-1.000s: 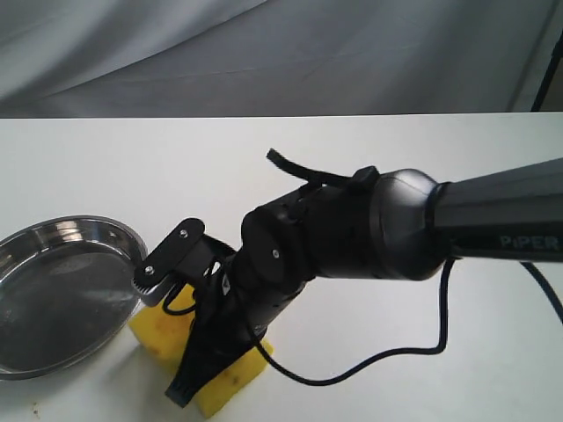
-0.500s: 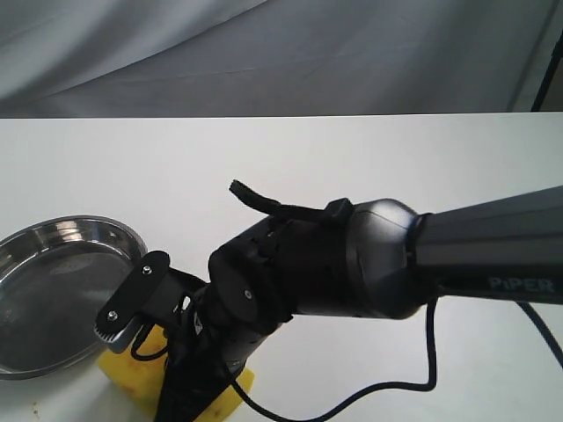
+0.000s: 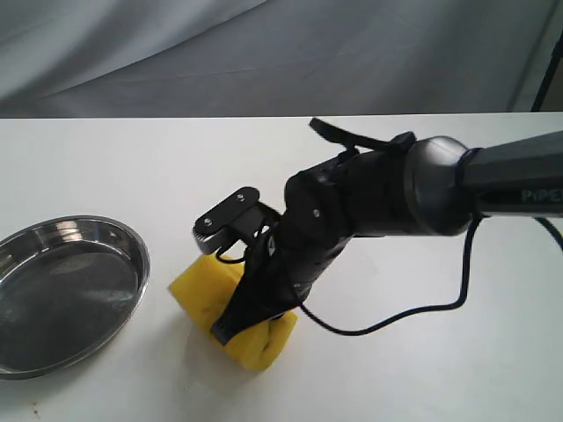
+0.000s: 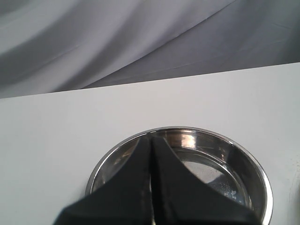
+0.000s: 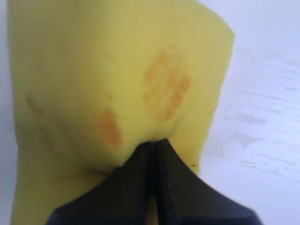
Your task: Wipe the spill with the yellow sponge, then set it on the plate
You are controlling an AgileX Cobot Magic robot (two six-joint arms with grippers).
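The yellow sponge [image 3: 201, 288] rests on the white table, just right of the plate [image 3: 132, 242]. My right gripper [image 3: 239, 309] is shut on the sponge, pinching the foam from above. In the right wrist view the sponge [image 5: 93, 70] fills the frame with orange-brown stains, and the right gripper [image 5: 154, 143] bites into its edge. A small amber speck shows on the table at the front left, near the plate; only faint wet streaks [image 5: 243, 129] lie on the table beside the sponge. The left gripper [image 4: 151, 140] is shut and empty, hovering in front of the steel plate [image 4: 105, 164]. It is out of the exterior view.
A black cable [image 3: 396, 323] hangs in a loop from the right arm above the table right of the sponge. Grey cloth [image 3: 264, 53] hangs behind the table's far edge. The plate holds nothing.
The right gripper dragged the sponge toward the front left beside the plate, then back to the right and away from the front edge. The plate has not moved.
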